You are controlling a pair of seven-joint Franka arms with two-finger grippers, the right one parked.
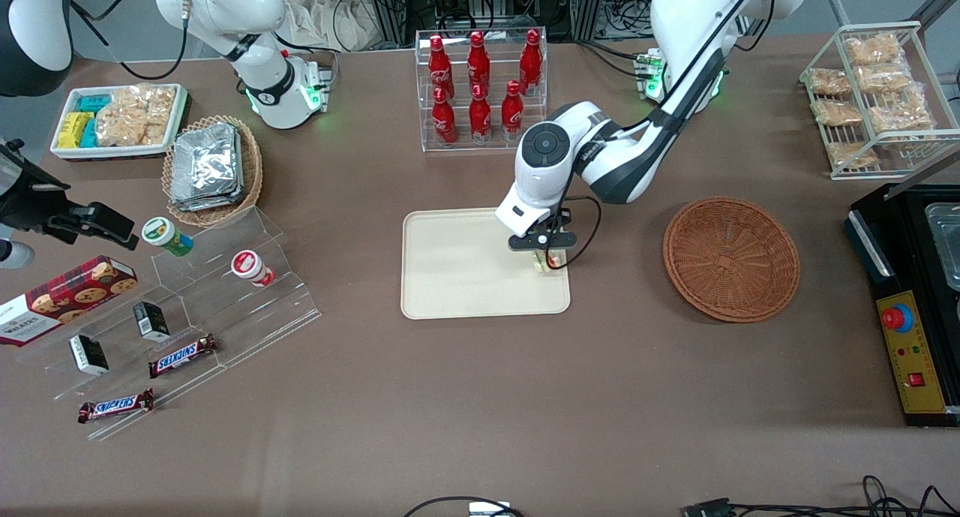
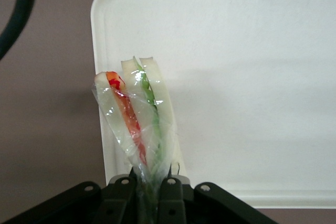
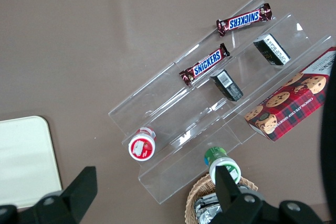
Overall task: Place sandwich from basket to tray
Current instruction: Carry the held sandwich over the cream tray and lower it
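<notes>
My left gripper (image 1: 546, 260) is shut on the sandwich (image 1: 545, 262), a clear-wrapped wedge of white bread with red and green filling. It hangs just above the cream tray (image 1: 457, 269), at the tray's edge nearest the basket. In the left wrist view the sandwich (image 2: 137, 119) sticks out from between the black fingers (image 2: 172, 199) over a corner of the tray (image 2: 247, 87). The reddish-brown wicker basket (image 1: 731, 258) stands empty on the table beside the tray, toward the working arm's end.
A clear rack of red bottles (image 1: 480, 89) stands farther from the camera than the tray. A tan basket of foil packets (image 1: 214, 168) and clear steps with snacks (image 1: 195, 307) lie toward the parked arm's end. A wire rack (image 1: 874, 100) and a black box (image 1: 911, 299) lie toward the working arm's end.
</notes>
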